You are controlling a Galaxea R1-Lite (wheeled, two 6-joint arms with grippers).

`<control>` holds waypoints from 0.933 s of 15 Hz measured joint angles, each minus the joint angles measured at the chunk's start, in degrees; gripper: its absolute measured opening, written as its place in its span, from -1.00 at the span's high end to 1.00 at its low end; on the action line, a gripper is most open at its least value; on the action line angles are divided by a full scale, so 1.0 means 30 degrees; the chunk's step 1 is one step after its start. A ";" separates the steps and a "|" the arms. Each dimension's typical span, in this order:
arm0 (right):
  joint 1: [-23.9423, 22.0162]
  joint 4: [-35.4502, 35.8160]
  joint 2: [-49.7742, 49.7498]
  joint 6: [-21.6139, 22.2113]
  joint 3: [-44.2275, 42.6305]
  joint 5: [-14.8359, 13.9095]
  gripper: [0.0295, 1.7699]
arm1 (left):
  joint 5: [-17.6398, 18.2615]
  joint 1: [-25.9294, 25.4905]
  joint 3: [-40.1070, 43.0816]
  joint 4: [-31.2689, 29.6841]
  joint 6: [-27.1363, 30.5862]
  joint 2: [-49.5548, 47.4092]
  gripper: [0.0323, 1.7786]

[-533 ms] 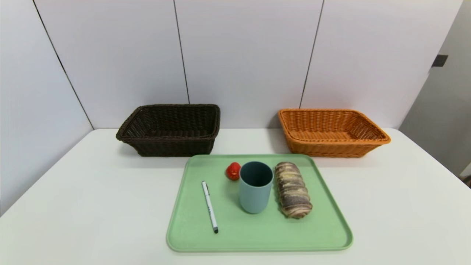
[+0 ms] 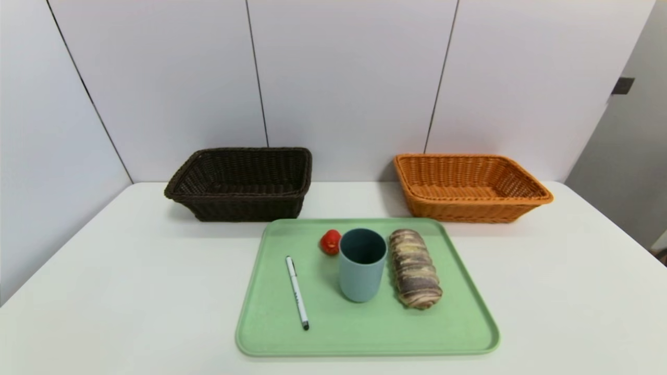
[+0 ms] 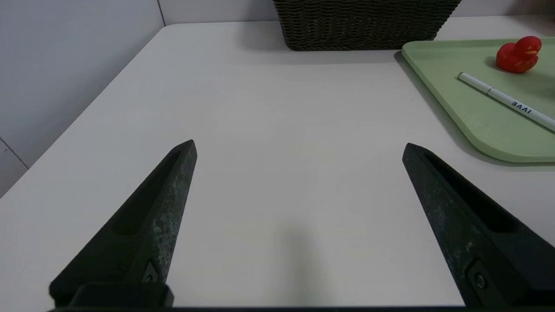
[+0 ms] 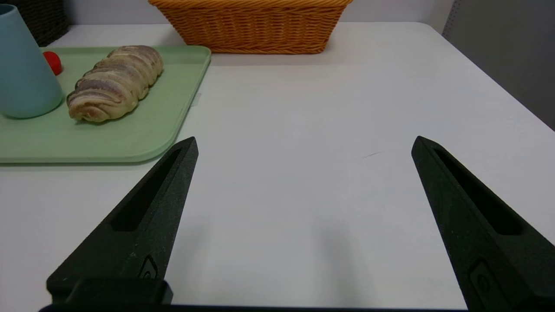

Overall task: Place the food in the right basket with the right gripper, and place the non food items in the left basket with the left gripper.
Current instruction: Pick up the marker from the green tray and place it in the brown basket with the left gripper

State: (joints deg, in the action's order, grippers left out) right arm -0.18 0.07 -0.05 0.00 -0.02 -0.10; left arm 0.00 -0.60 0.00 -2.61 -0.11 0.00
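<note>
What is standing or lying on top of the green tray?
On the green tray: a pen, a red toy duck, a blue-grey cup and a bread loaf. The tray surface around them is visible.

The left gripper is hovering over the white table, its fingers standing wide apart with nothing between them. Beyond, a dark basket is sitting near the wall. Just beside it, a green tray is holding a red duck and a white pen, which is lying near the duck. The pen and tray are running out of view.
</note>
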 joint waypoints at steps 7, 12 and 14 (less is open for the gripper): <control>0.0000 0.0008 0.0000 0.0033 0.0008 -0.0049 -0.92 | 0.0171 -0.0012 0.0000 -0.0012 0.0817 0.0000 -0.90; 0.0000 -0.0500 0.0008 -0.0219 -0.0658 0.0085 -0.92 | 0.0963 0.0008 -0.1138 0.0605 0.0695 0.0236 -0.90; 0.0000 -0.1877 0.0142 -0.0171 -0.1845 0.0260 -0.92 | 0.1268 0.0000 -0.3332 0.2402 0.0248 0.0841 -0.90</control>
State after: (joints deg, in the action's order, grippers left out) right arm -0.18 -5.56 0.38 -0.51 -5.56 0.68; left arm 3.80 -0.60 -10.00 4.60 0.63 2.52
